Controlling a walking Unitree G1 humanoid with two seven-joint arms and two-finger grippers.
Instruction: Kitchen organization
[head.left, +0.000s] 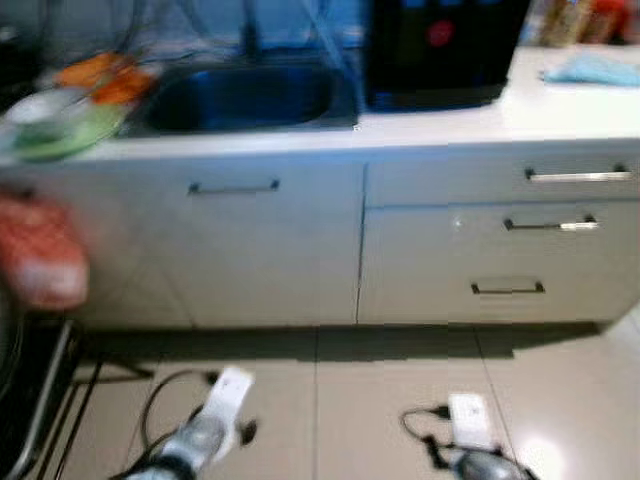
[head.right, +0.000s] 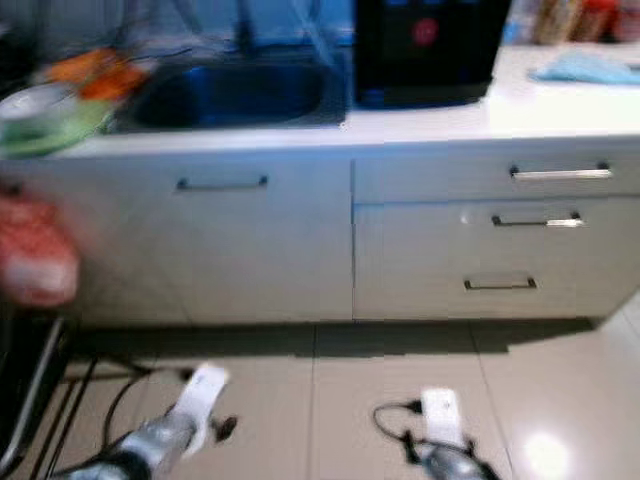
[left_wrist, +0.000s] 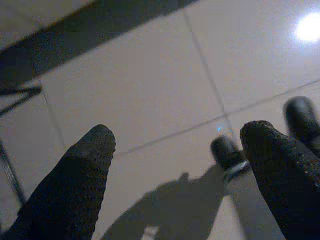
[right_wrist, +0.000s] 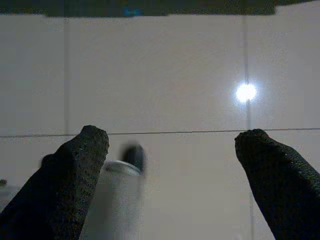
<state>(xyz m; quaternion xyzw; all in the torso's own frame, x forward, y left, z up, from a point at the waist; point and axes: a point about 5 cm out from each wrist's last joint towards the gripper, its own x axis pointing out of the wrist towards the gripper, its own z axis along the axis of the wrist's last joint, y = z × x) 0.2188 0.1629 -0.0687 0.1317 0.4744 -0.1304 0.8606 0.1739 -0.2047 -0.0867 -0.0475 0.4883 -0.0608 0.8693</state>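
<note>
The head views are blurred. A white table (head.left: 520, 115) carries a dark sink (head.left: 245, 95), a black appliance (head.left: 440, 45) and a green dish (head.left: 60, 125), its contents unclear. Both arms hang over the tiled floor (head.left: 400, 370); the left gripper (left_wrist: 175, 150) and right gripper (right_wrist: 170, 145) have jaws apart, empty.

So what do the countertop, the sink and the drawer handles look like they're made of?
The countertop looks like smooth white stone or solid surface, plain and lightly glossy. The sink seems to be stainless steel, since its dark basin carries a bluish sheen. The drawer handles look like metal bars, with bright glints on two of them. Blur leaves all of this uncertain.
</note>
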